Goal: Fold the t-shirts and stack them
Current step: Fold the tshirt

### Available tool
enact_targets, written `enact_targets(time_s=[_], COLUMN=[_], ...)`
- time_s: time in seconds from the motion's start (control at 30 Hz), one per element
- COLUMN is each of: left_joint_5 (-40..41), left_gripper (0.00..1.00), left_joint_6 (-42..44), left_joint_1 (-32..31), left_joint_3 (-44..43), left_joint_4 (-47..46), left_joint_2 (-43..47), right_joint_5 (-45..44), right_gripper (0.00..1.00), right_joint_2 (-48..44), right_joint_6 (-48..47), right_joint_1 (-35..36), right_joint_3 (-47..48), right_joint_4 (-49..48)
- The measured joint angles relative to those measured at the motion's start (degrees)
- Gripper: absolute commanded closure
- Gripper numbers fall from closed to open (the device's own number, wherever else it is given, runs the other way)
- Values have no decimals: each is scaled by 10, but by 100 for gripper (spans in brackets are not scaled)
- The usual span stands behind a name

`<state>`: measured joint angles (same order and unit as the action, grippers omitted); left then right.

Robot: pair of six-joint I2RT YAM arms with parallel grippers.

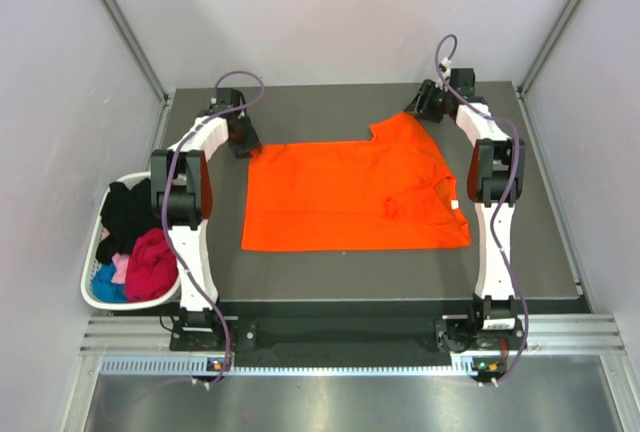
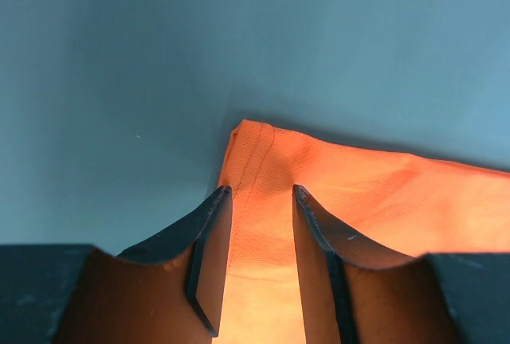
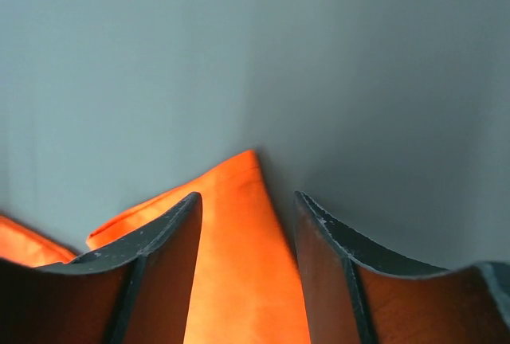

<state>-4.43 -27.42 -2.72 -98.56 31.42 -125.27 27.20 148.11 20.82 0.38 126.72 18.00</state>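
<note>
A bright orange t-shirt (image 1: 350, 197) lies spread flat on the dark table, its small white label (image 1: 455, 204) near the right edge. My left gripper (image 1: 246, 145) sits at the shirt's far left corner. In the left wrist view its fingers (image 2: 261, 193) are apart and straddle the hemmed corner (image 2: 255, 149). My right gripper (image 1: 418, 109) is at the far right sleeve tip. In the right wrist view its fingers (image 3: 247, 198) are apart with the pointed orange cloth (image 3: 235, 232) between them. Black (image 1: 125, 212), magenta (image 1: 152, 262) and blue (image 1: 108, 282) shirts lie in a basket.
A white basket (image 1: 92, 297) hangs off the table's left edge beside the left arm. Grey walls enclose the table on three sides. The dark table (image 1: 330, 117) shows bare behind the shirt and in front of it (image 1: 350, 277).
</note>
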Motion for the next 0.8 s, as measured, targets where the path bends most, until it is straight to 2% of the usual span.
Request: enact_targets(time_s=[0.3,0.43,0.6,0.8], left_joint_5=[16,41,67,59], left_gripper=[58,54,48,48], left_joint_6=[17,26,37,51], left_joint_1=[-1,-1,-1,-1], left_joint_3=[-24,-39,-50,-51], left_joint_4=[3,5,14,18], left_joint_2=[-20,-22,-24,-26], right_joint_5=[14,16,17,26], right_gripper=[52,52,57,64], right_joint_2=[0,0,0,0], right_joint_6=[8,8,8,8], right_joint_1=[13,13,13,13], right_joint_3=[0,-1,-3,-7], right_joint_4=[7,9,8,9])
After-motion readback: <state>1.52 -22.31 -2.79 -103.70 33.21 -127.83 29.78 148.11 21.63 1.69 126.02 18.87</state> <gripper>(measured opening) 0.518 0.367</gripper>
